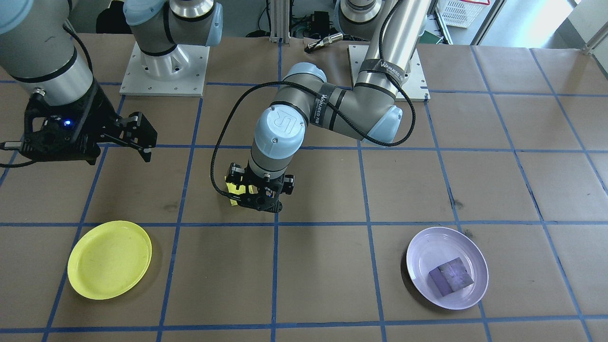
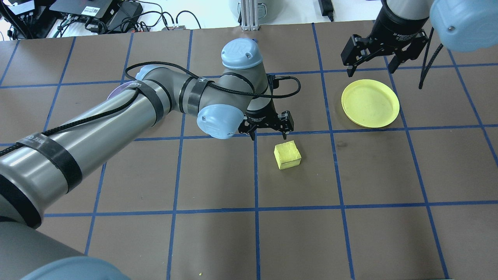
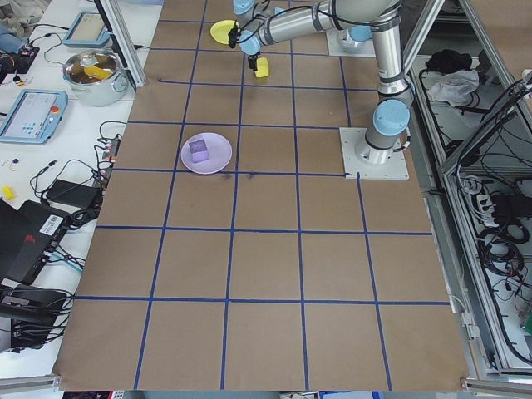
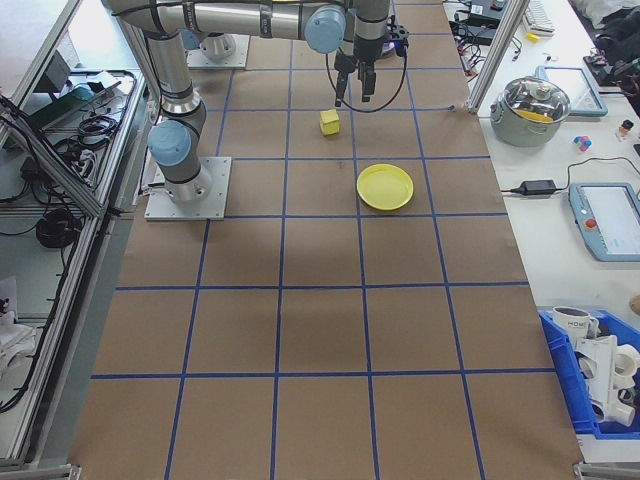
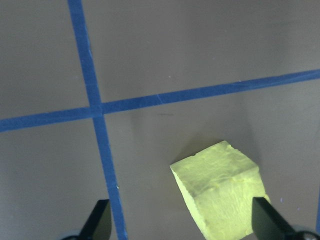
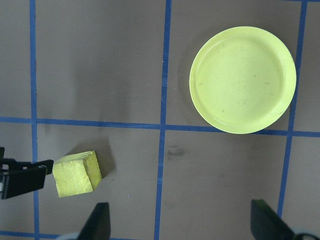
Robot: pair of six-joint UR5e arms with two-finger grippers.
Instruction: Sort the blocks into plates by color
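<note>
The yellow block (image 2: 288,154) lies on the brown table near its middle. My left gripper (image 2: 268,134) hangs open just over it; in the left wrist view the yellow block (image 5: 220,192) sits low between the fingers, nearer the right fingertip (image 5: 267,222). The purple block (image 1: 451,277) rests in the lavender plate (image 1: 422,247). The yellow plate (image 2: 370,103) holds nothing. My right gripper (image 2: 371,66) is open above the plate's far rim with nothing in it. In the overhead view my left arm hides most of the lavender plate (image 2: 116,91).
Blue tape lines (image 2: 255,175) grid the table. Two arm base plates (image 1: 164,71) stand at the robot's side. A steel pot (image 4: 537,100) and a tablet (image 4: 605,218) sit off the table's end.
</note>
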